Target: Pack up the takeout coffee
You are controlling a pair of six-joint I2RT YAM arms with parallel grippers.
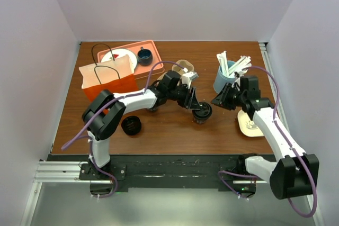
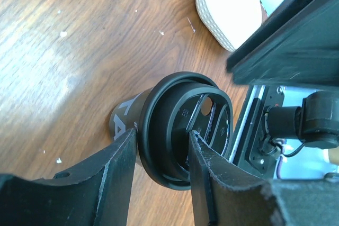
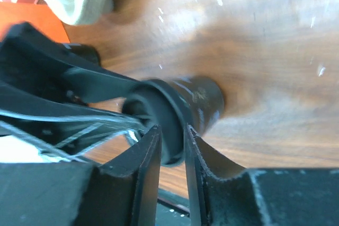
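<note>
Left wrist: jaws around takeout coffee (image 2: 172, 112)

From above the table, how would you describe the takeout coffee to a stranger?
On the brown wooden table, look near the middle, at the left gripper. The takeout coffee it holds is a small dark cup with a black lid, taller than the low black round piece farther left.

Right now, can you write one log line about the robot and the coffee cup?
left gripper: closed on takeout coffee | right gripper: slightly open, empty, apart from takeout coffee | lid: on
</note>
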